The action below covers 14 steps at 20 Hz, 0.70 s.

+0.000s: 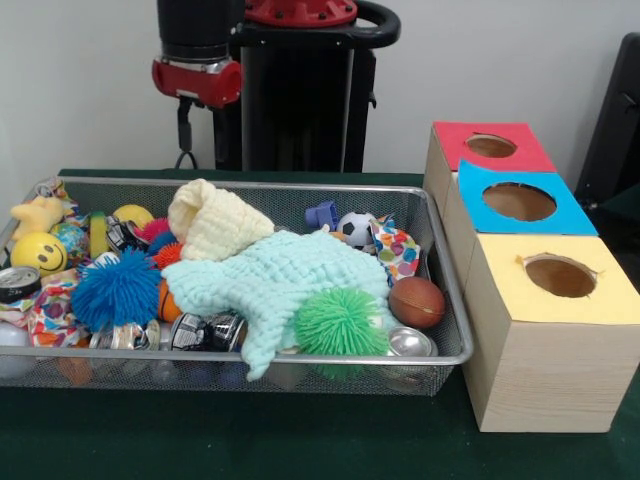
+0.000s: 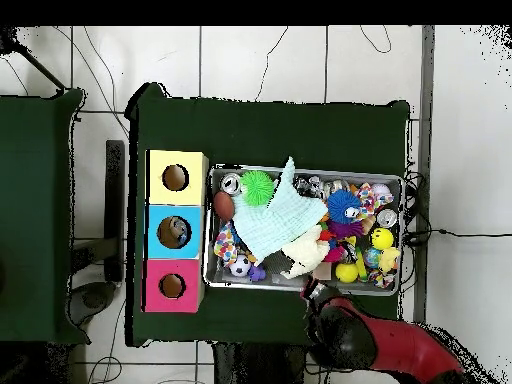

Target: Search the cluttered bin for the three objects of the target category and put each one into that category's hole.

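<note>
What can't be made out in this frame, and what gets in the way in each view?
- Items under the mint cloth and cream knit piece: covered in both views.
- Inside of the red box, blue box and yellow box: holes show only part of the interiors.
- Cans at the bin's front: labels too small to read.

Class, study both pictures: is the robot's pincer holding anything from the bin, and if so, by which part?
It cannot be told. The arm sits behind the wire bin, but neither view shows the pincer's tips clearly, or whether anything hangs from it.
</note>
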Each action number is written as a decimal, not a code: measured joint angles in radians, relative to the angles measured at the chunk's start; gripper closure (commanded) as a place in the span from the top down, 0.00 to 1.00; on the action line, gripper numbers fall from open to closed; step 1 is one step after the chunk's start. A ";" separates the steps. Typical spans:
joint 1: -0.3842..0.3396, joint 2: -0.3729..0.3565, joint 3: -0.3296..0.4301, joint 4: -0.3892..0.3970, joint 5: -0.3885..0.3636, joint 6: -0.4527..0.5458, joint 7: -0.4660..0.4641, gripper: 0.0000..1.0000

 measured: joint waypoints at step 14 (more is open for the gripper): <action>-0.234 -0.026 0.280 0.000 -0.137 0.147 -0.111 1.00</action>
